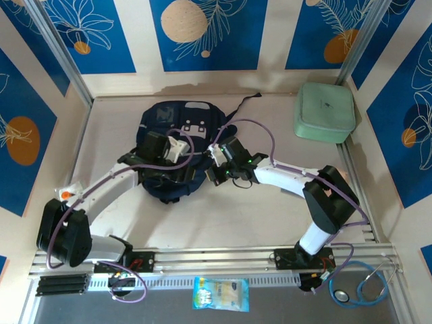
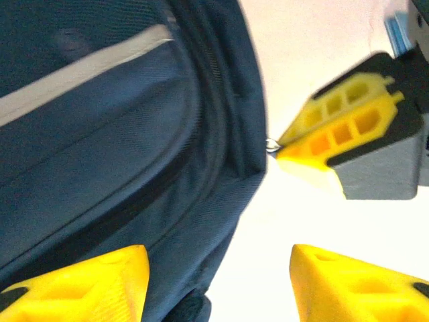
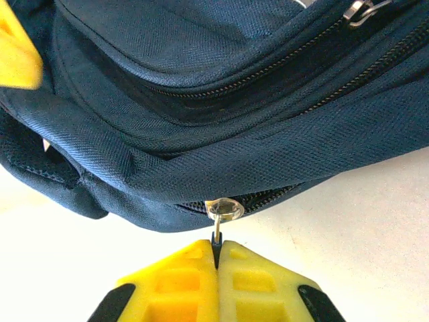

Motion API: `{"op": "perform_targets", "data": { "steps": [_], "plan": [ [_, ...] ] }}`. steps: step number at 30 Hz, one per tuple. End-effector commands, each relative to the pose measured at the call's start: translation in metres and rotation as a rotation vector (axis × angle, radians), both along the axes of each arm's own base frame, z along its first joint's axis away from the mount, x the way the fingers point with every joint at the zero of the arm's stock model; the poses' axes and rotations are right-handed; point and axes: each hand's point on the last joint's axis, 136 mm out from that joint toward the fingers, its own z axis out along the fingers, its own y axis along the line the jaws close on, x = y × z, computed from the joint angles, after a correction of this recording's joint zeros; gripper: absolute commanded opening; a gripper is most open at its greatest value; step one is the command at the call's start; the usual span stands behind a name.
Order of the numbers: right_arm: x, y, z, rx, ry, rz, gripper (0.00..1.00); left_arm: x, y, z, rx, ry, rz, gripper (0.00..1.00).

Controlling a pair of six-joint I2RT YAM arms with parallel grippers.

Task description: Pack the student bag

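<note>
The navy student bag (image 1: 172,121) lies flat in the middle of the table. My right gripper (image 1: 217,152) is at the bag's right edge, shut on the thin pull tab (image 3: 217,235) of a silver zip slider (image 3: 224,208), which sits on the bag's lowest zip. In the right wrist view its yellow fingertips (image 3: 218,253) are pressed together on the tab, below the bag (image 3: 201,100). My left gripper (image 1: 177,150) hovers open over the bag's right side. Its fingers (image 2: 80,288) straddle the edge of the bag (image 2: 120,134), with the right gripper (image 2: 281,146) just beyond.
A pale green square zip case (image 1: 325,111) sits at the back right corner. In front of the front rail lie a yellow-blue snack packet (image 1: 221,293) and a blue stethoscope (image 1: 361,287). Blue patterned walls enclose the table on three sides.
</note>
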Motion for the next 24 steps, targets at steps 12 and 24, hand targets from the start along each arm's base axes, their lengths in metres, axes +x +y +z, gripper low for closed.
{"op": "perform_targets", "data": {
  "steps": [12,24],
  "plan": [
    [-0.011,0.015,0.029,0.11,-0.018,0.049,0.0,0.003,-0.022,-0.011,0.063,-0.067,-0.222,0.46],
    [-0.002,0.001,0.013,0.036,-0.023,0.0,0.0,-0.002,-0.021,-0.011,0.078,-0.048,-0.25,0.06]
  ]
}}
